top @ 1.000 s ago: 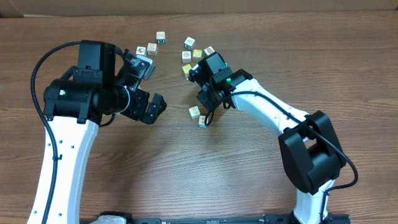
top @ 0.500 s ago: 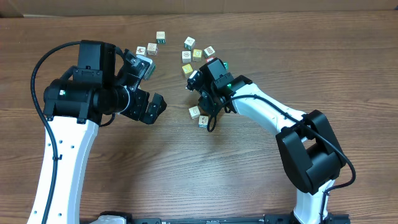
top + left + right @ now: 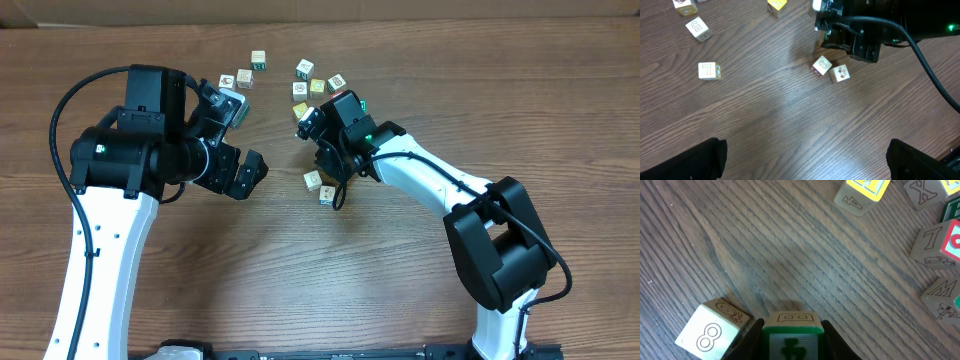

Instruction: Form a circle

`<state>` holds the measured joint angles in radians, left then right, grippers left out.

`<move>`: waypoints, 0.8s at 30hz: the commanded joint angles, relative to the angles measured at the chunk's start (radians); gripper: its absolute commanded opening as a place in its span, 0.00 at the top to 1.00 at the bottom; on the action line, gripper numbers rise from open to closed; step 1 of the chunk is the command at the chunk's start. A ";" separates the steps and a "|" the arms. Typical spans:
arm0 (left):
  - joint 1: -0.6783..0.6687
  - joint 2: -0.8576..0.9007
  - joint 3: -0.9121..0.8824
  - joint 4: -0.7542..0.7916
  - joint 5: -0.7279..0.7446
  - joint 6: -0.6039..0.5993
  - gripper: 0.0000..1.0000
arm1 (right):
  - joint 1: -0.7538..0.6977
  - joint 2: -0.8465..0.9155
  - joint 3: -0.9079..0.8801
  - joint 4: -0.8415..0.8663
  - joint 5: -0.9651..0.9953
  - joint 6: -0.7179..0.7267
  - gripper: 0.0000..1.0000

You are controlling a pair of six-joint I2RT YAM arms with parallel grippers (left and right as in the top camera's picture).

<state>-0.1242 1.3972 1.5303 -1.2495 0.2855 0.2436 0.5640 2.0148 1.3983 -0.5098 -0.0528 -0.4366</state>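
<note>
Green-faced cube (image 3: 791, 339) upright, clamped between right fingers (image 3: 836, 343), just beside whitish 8 cube (image 3: 712, 330).

— Are you reading anything off the blocks?
— I'm making out an 8 on the lower-left cube (image 3: 710, 332), a T on the right-edge cube (image 3: 931, 242), and an M on the cube under it (image 3: 945, 292).

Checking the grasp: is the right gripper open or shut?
Shut: the right gripper has its fingers against both sides of a green-faced cube in the wrist view.
</note>
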 commanded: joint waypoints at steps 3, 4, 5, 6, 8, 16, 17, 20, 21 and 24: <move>0.000 0.005 -0.003 0.001 0.019 0.023 0.00 | -0.005 0.012 -0.005 0.011 -0.009 0.031 0.96; 0.000 0.005 -0.003 0.001 0.018 0.023 0.01 | -0.005 0.016 -0.005 0.012 -0.009 0.042 0.96; 0.000 0.005 -0.003 0.001 0.018 0.023 0.00 | -0.005 0.019 -0.005 0.013 -0.009 0.045 0.96; 0.000 0.005 -0.003 0.001 0.018 0.023 0.00 | -0.004 0.023 -0.005 0.013 -0.009 0.045 0.96; 0.000 0.005 -0.003 0.001 0.019 0.023 0.01 | -0.005 0.028 -0.005 0.016 -0.008 0.044 0.96; 0.000 0.005 -0.003 0.001 0.018 0.023 0.01 | -0.018 0.058 -0.005 0.007 -0.009 0.048 0.96; 0.000 0.005 -0.003 0.001 0.018 0.023 0.00 | -0.018 0.058 -0.005 0.007 -0.009 0.048 0.96; 0.000 0.005 -0.003 0.001 0.019 0.023 0.00 | -0.018 0.058 -0.005 0.011 -0.009 0.048 0.96; 0.000 0.005 -0.003 0.001 0.018 0.023 0.00 | -0.019 0.058 -0.005 0.008 -0.010 0.048 0.96; 0.000 0.005 -0.003 0.001 0.019 0.023 0.01 | -0.021 0.058 -0.009 0.000 -0.010 0.047 0.96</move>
<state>-0.1242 1.3972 1.5303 -1.2495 0.2855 0.2436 0.5495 2.0628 1.3983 -0.5114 -0.0528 -0.3958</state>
